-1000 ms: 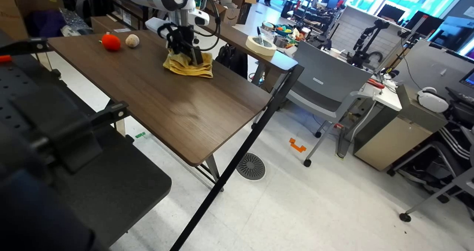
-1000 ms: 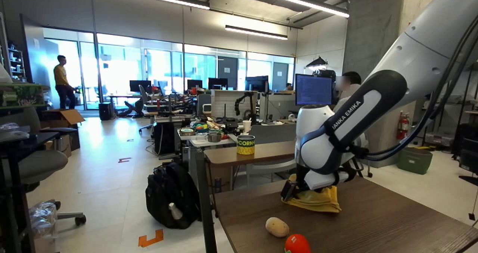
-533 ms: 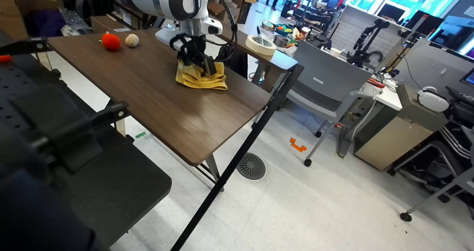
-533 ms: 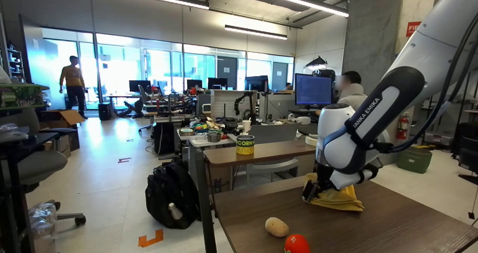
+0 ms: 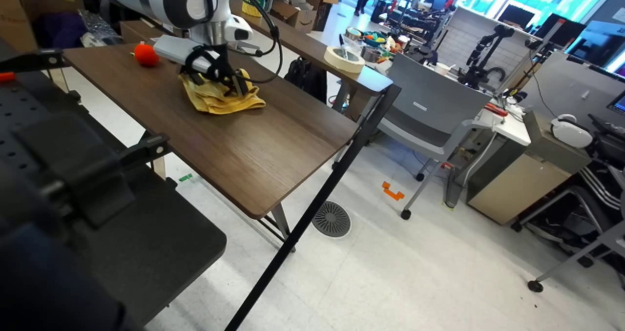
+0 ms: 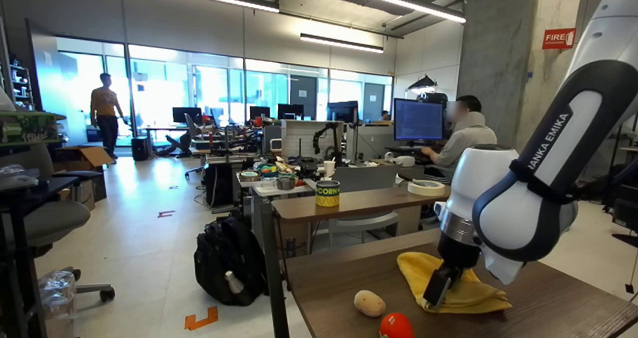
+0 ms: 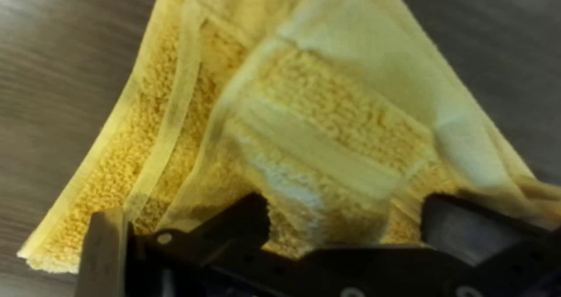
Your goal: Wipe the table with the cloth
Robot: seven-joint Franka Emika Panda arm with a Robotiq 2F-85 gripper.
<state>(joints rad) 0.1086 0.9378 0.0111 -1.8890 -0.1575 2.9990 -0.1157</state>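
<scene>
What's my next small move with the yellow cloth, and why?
Probably slide the yellow cloth along the table, away from the red ball and the potato-shaped item: the open gripper appears to rest on the cloth, and both items lie nearby, apart from it.

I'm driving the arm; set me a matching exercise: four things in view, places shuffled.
1. mustard-yellow folded fabric cloth
2. beige oval potato-like object
3. cream ring-shaped tape roll
4. black fabric backpack

A. on the pale floor
B. beside the red tomato-like ball
C. on the dark brown table, under the black gripper
D. on the raised brown shelf

Pairs: 1-C; 2-B; 3-D; 4-A
</scene>
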